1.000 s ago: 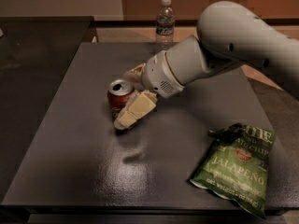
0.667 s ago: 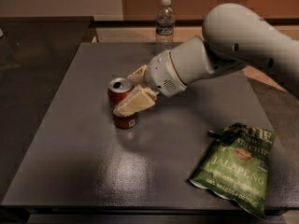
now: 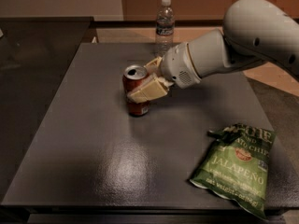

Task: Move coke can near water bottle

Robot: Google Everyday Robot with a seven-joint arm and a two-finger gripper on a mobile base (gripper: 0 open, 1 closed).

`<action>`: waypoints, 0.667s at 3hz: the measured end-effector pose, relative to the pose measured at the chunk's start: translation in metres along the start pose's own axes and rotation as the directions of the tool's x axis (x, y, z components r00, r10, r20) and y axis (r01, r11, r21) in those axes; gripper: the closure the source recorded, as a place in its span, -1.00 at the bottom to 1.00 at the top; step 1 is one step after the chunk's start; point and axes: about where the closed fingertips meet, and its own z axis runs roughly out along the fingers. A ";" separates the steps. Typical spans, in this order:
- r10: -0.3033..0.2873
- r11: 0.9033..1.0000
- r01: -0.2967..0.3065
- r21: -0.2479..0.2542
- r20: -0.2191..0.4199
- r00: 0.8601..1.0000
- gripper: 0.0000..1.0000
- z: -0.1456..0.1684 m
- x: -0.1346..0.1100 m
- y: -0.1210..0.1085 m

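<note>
The coke can is red with a silver top and stands upright left of the table's middle. My gripper reaches in from the right. One cream finger lies across the can's front and the other sits behind it, so the gripper is shut on the can. I cannot tell whether the can's base rests on the table. The water bottle is clear with a white cap and a dark label. It stands at the table's far edge, beyond and slightly right of the can, and apart from it.
A green jalapeño chip bag lies flat at the front right of the table. My white arm spans the right side above the table. A dark counter adjoins the table on the left.
My fingers closed around the can, and the can has shifted to the right and toward the far edge with the gripper. The bottle and chip bag have not moved.
</note>
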 end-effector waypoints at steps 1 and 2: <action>0.042 0.995 -0.042 0.094 0.005 0.999 1.00 -0.027 0.004 -0.032; 0.088 0.979 -0.087 0.185 0.002 0.996 1.00 -0.049 0.009 -0.070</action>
